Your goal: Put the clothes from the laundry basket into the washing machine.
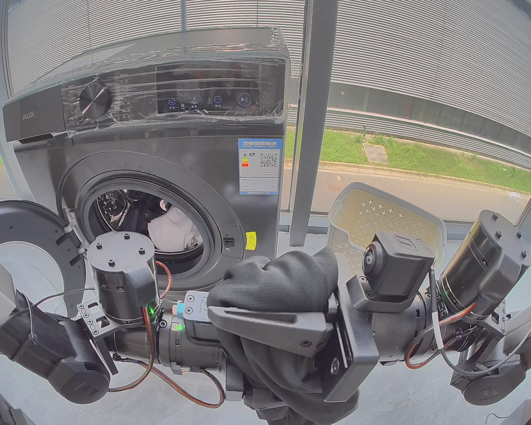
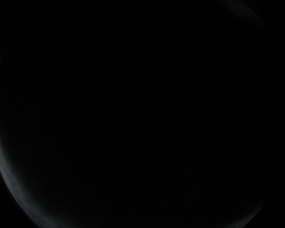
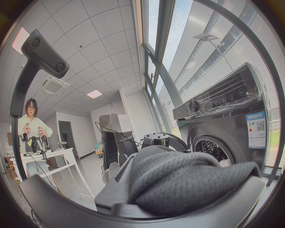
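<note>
Dark garment [image 1: 274, 291] clenched in right jaws, near the washing machine [image 1: 163, 154], door [image 1: 21, 242] wide open; left jaws unclear.

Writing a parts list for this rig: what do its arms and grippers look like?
Both arms are black, with drum-shaped, bolted joints. The left arm carries red cables and a green light; the right arm has red and white cables and a boxy black camera. The right gripper has flat black fingers.
</note>
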You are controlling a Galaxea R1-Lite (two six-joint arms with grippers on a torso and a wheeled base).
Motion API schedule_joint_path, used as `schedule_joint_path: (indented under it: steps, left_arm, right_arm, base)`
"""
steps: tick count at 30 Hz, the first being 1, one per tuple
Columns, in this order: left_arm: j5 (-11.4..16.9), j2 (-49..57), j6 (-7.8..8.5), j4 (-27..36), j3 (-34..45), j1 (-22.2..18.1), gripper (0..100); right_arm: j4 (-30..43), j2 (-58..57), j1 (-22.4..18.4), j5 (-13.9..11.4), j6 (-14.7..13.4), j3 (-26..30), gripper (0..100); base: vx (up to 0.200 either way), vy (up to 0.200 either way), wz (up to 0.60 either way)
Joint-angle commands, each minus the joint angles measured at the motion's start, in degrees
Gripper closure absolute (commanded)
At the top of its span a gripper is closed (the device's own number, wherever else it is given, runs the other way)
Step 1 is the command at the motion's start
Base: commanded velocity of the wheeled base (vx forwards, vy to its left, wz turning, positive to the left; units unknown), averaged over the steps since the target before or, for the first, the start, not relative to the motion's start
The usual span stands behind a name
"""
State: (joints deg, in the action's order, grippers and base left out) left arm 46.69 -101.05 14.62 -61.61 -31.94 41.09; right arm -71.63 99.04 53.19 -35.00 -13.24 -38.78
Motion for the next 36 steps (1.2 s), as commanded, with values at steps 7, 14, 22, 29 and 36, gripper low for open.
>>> schedule_joint_path:
  steps: [7,14,22,29,36]
  left_arm:
    - [-1.4,-6.4,-1.61,-6.7,-0.3,0.9,0]
    - [-1.9,-7.5,-1.70,-7.8,-1.0,0.5,100]
    - [-6.7,-7.3,-7.23,-12.5,-2.0,0.7,100]
    - [-9.4,-7.6,-10.22,-17.0,-1.5,0.5,100]
    - [-9.6,-7.3,-10.31,-17.0,-1.5,0.3,100]
  right_arm:
    - [0.0,1.0,0.8,2.0,-2.3,-1.7,100]
    - [0.0,0.7,0.8,2.6,-2.4,-1.7,100]
    - [0.0,1.2,0.7,2.7,-2.4,-2.5,100]
    - [0.0,1.2,-0.4,2.7,-2.3,-2.8,100]
    - [0.0,0.9,-1.2,2.6,-2.2,-2.1,0]
  base:
    - [0.000,0.000,0.00]
    - [0.000,0.000,0.00]
    - [0.000,0.000,0.00]
    - [0.000,0.000,0.00]
    - [0.000,0.000,0.00]
